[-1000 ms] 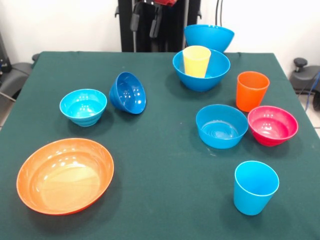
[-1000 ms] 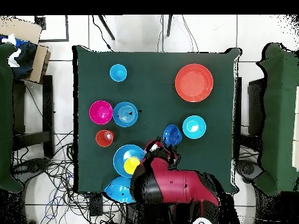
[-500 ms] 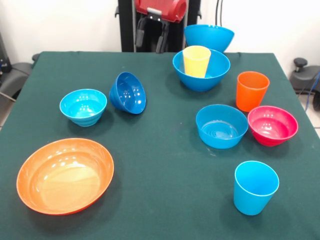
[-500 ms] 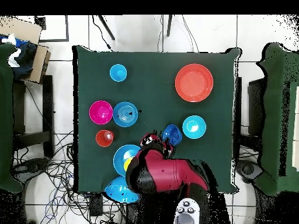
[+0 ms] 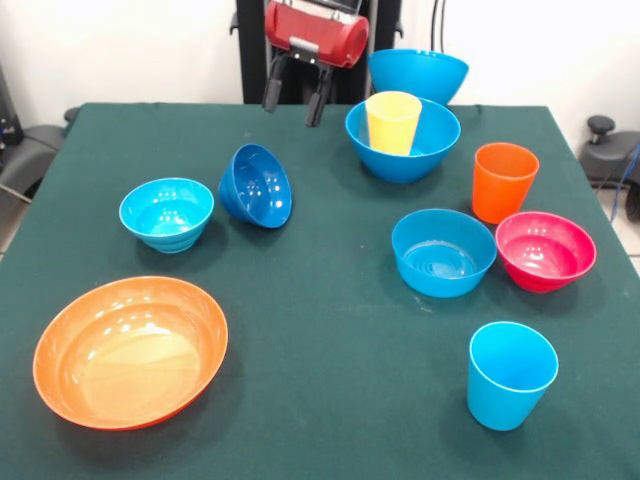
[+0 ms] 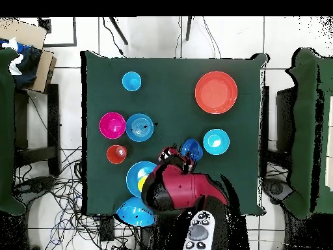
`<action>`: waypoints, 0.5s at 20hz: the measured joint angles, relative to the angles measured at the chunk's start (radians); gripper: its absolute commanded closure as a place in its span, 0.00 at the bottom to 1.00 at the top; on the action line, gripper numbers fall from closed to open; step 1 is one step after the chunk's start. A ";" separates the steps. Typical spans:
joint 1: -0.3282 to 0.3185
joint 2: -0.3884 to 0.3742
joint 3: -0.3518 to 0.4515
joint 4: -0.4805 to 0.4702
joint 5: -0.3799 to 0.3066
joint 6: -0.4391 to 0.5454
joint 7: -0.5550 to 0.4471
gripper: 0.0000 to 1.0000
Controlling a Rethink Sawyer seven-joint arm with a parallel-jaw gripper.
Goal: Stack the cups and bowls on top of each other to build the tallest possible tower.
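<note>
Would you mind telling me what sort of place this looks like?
Probably a robotics lab: a green-clothed table set with plastic bowls and cups, a red robot arm, and loose cables on a tiled floor.

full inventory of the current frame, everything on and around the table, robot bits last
Large blue bowls: 2; one at the far table edge, one just in front of it.
Yellow cup: 1, upright inside the nearer large blue bowl.
Orange cup: 1, upright, right side.
Magenta-red bowl: 1, beside the orange cup.
Medium light blue bowl: 1, left of the magenta-red bowl.
Light blue cup: 1, upright, near right.
Dark blue bowl: 1, tipped on its side, centre-left.
Cyan bowl: 1, left of the dark blue bowl.
Wide orange bowl: 1, near left.
Table: 1, dark green cloth.
Gripper: 1, black fingers on a red arm, open, above the far table edge.
</note>
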 measured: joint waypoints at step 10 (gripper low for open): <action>0.015 0.089 -0.052 -0.056 0.000 -0.078 0.000 0.00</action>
